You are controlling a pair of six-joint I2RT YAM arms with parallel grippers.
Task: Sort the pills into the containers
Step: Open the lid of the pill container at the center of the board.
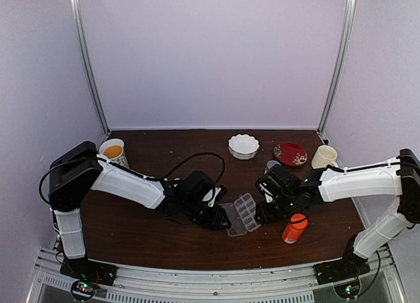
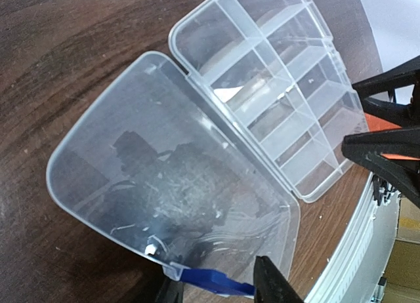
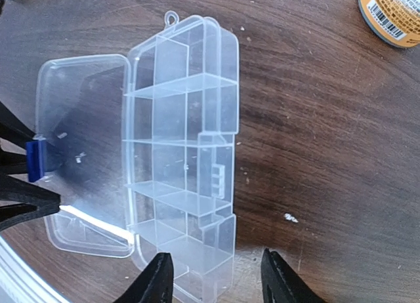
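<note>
Two grippers: both met at the open pill organizer box (image 3: 180, 152) mid-table, likely to steady it for filling.
Left gripper (image 2: 222, 291): its fingers pinched the blue latch (image 2: 210, 281) on the lid's free edge, probably to pin the lid flat.
Lid (image 2: 164, 178): lay swung open on the wooden table (image 1: 144, 237), hinged along the box's left side.
Compartments: all looked empty.
Right gripper (image 3: 216, 280): fingers spread, straddling the box's near end without clearly touching it.
Pills: none certain; one white speck (image 3: 289, 218) lay on the table right of the box, too small to identify.
Back row: cup of orange liquid (image 1: 113, 151), white scalloped bowl (image 1: 243, 145), red plate (image 1: 290, 153) and cream mug (image 1: 323, 157), all well apart from the box.
In the way: orange bottle (image 1: 294, 229) stood just beside the right gripper, a likely bump hazard.
</note>
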